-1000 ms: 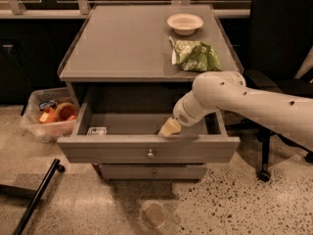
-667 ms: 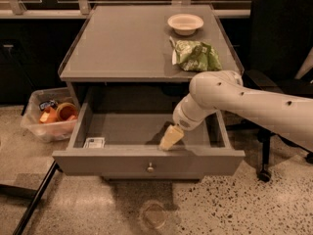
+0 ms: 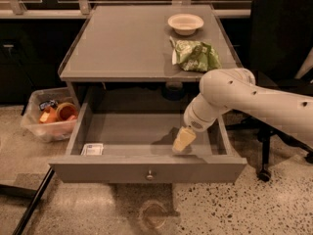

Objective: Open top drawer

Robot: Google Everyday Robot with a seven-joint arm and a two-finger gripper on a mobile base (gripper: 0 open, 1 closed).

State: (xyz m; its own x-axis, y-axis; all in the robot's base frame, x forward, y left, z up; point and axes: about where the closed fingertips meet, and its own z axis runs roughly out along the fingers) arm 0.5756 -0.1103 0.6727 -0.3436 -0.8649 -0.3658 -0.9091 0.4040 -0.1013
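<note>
The top drawer (image 3: 146,169) is a wide grey drawer with one small round metal knob (image 3: 150,175) at the centre of its front panel. It stands pulled far out from under the grey tabletop (image 3: 132,48). Its inside holds a small white packet (image 3: 92,149) at the front left. My gripper (image 3: 183,141) hangs on the white arm from the right, down inside the drawer just behind the front panel, right of the knob. The lower drawer is hidden behind the open drawer front.
A white bowl (image 3: 185,23) and a green snack bag (image 3: 194,56) lie on the tabletop at the right. A clear bin (image 3: 49,116) with orange items sits on the floor at left. A black office chair (image 3: 279,43) stands at right. A dark bar (image 3: 29,204) lies on the floor at left.
The drawer has slid further out toward the camera. My gripper has moved with it, staying behind the front panel.
</note>
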